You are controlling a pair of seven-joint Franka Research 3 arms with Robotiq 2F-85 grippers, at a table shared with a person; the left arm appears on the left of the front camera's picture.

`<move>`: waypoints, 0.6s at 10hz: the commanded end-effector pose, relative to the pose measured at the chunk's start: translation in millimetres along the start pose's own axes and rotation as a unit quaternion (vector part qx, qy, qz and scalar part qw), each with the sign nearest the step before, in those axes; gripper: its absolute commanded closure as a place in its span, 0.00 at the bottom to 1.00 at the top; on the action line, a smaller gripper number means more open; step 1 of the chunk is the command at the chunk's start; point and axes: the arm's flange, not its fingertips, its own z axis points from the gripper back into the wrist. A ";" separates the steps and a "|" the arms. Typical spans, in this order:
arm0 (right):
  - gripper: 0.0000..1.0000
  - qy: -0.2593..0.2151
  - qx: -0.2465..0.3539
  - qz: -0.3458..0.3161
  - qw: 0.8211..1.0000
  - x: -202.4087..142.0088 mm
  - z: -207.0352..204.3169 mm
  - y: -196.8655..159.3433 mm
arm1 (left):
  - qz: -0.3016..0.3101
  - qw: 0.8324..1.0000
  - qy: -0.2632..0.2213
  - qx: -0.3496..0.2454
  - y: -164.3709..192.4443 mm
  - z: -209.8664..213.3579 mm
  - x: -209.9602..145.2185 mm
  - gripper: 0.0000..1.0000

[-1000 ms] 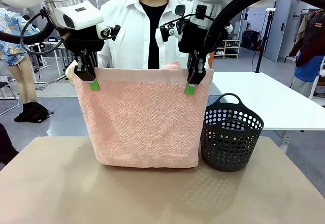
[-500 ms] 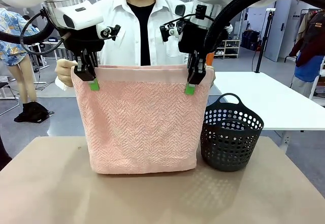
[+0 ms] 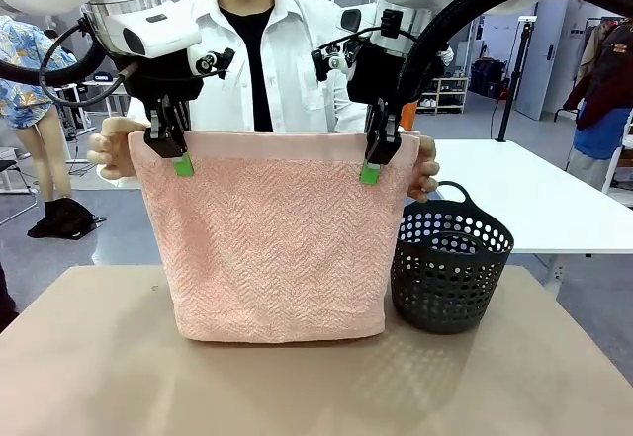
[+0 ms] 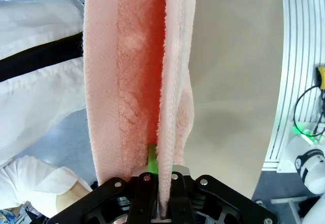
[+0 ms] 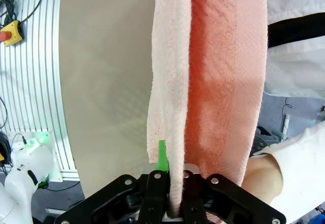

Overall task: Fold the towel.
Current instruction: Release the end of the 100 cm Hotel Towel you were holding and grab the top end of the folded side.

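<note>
The salmon-pink towel [image 3: 277, 238] hangs doubled over the table, its lower fold just above the tabletop. My left gripper [image 3: 180, 162] is shut on the towel's top edge near its left corner. Near the right corner, my right gripper [image 3: 371, 170] is shut on the same edge. A person in a white shirt stands behind and holds the far layer's corners, one hand [image 3: 109, 149] at the left and the other hand [image 3: 425, 167] at the right. In the left wrist view the towel [image 4: 142, 82] runs up from the green pad [image 4: 151, 166]. The right wrist view shows the towel [image 5: 203, 71] clamped likewise.
A dark perforated basket [image 3: 451, 263] stands on the tan table [image 3: 99, 367] just right of the towel. A white table [image 3: 534, 194] lies behind it at the right. Bare tabletop spreads in front of the towel and to its left.
The person's hands have spread outward to the towel's top corners, pulling the far layer wider. The hanging fold has dropped slightly toward the table. Both grippers have held still.
</note>
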 end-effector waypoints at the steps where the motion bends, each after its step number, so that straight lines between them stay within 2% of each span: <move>1: 1.00 0.000 -0.001 0.000 1.000 -0.2 1.2 -0.6 | -0.004 1.000 0.000 -0.001 1.4 2.4 -0.5 1.00; 6: 1.00 0.000 -0.001 0.000 1.000 -0.2 1.2 -0.6 | -0.004 1.000 0.000 -0.001 1.4 2.4 -0.5 1.00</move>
